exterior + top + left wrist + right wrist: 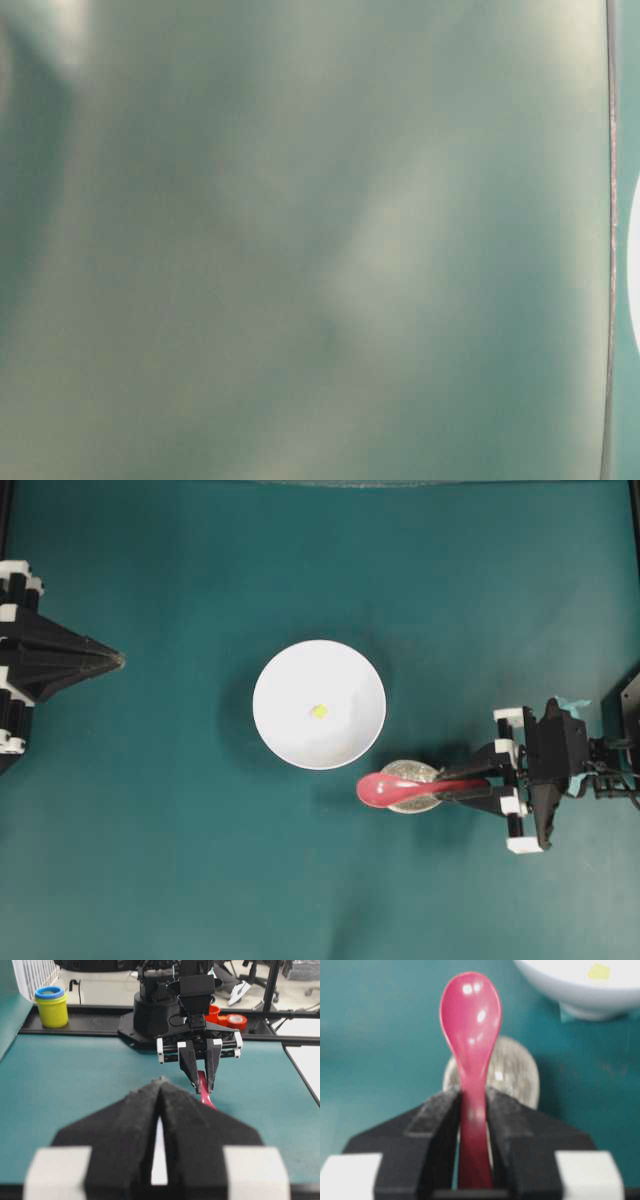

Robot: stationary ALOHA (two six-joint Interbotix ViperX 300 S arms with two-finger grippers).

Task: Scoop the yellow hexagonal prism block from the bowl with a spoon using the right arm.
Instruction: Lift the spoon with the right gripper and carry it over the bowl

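The white bowl point(345, 660) stands mid-table with the tiny yellow hexagonal prism block point(319, 711) inside it. My right gripper point(447, 788) is shut on the handle of the pink-red spoon point(385, 790), whose scoop points at the bowl's near-right side, outside it. In the right wrist view the spoon point(470, 1015) sticks out from between the jaws of the gripper point(471, 1097). The bowl point(580, 995) and the block point(599, 971) show at the upper right. My left gripper point(118, 660) is shut and empty at the far left, well apart from the bowl.
A speckled cream spoon rest point(412, 776) lies under the spoon, right beside the bowl. In the left wrist view a yellow tub with a blue lid point(51, 1006) and red tape rolls point(232, 1020) stand beyond the table's far edge. The table-level view is only a teal blur.
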